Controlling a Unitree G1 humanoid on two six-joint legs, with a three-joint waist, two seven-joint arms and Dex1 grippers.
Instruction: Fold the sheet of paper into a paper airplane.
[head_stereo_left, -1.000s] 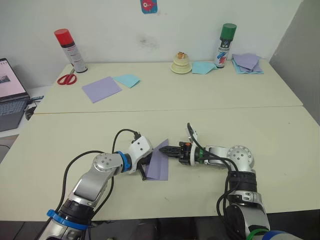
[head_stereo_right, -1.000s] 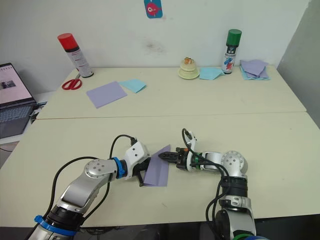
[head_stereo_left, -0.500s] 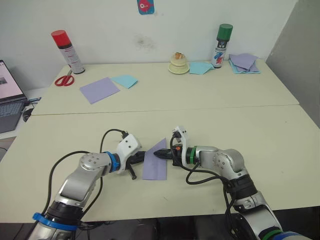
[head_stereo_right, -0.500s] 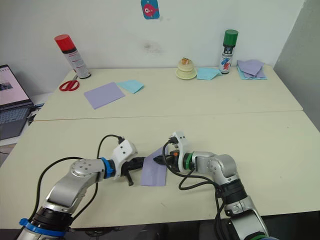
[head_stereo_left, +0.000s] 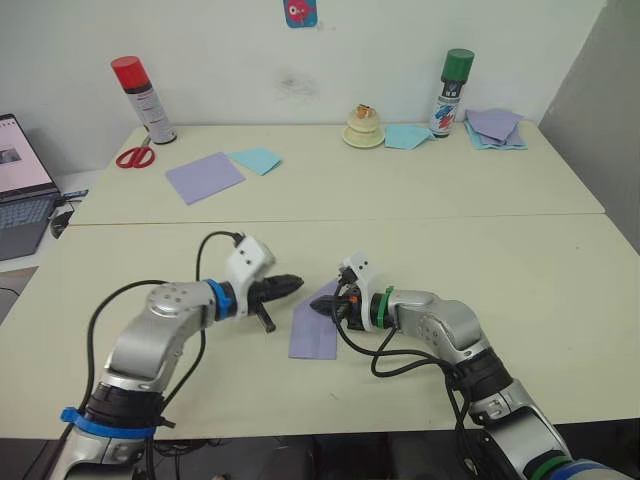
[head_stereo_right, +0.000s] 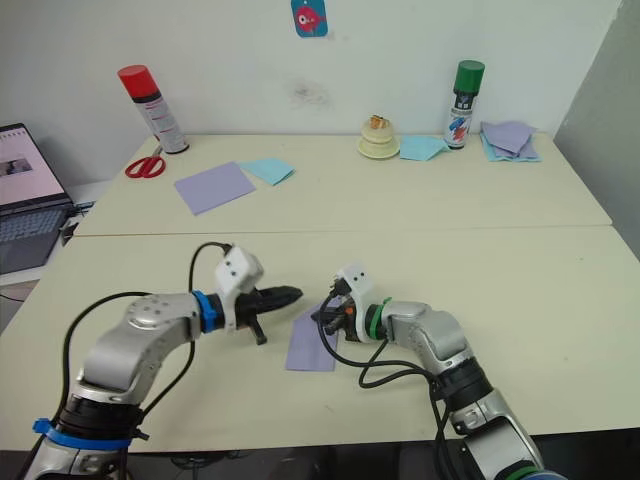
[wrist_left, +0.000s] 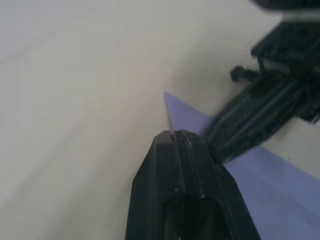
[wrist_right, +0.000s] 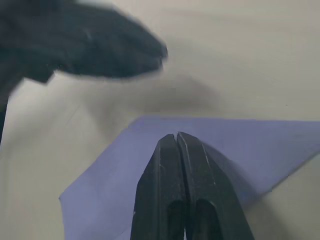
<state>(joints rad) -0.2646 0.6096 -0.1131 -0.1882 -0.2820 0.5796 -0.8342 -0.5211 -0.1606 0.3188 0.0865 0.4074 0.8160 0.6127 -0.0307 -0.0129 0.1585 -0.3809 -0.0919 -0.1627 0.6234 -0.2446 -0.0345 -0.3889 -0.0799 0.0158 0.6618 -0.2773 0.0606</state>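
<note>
**Mid-fold: paper pinned at its far corner, left arm hovering**

Cream matte tabletop (head_stereo_left: 560, 300), two slabs butted along a seam, plain white wall behind. The sheet of paper (head_stereo_left: 315, 335) lies near the front edge of the near slab, already folded to a narrow lavender strip with a pointed corner at its 12 o'clock end; that corner lifts a little off the surface.

Right gripper (head_stereo_left: 322, 306): fingers pressed together, tip resting on the paper's raised far corner, arm coming in from 3 o'clock. Whether paper is caught between the fingers cannot be told.

Left gripper (head_stereo_left: 295, 283): fingers pressed together, holding nothing, just beside the paper at its 10 o'clock and above the table.

Handling, as judged: very light, thin, limp across its width but stiffened along the creases. Likely to slide on the smooth top and to spring open unless pinned. Best taken at a free corner or along a folded edge, with the other gripper pressing the body flat; a hard pinch could tear or crumple it.

Far slab: smooth lavender sheet (head_stereo_left: 204, 177) and light blue sheet (head_stereo_left: 254, 160) at 11 o'clock, red-handled scissors (head_stereo_left: 131, 156), red-capped can (head_stereo_left: 143, 100); green-capped can (head_stereo_left: 447, 92) and paper pile (head_stereo_left: 495, 129) at 1 o'clock.
</note>
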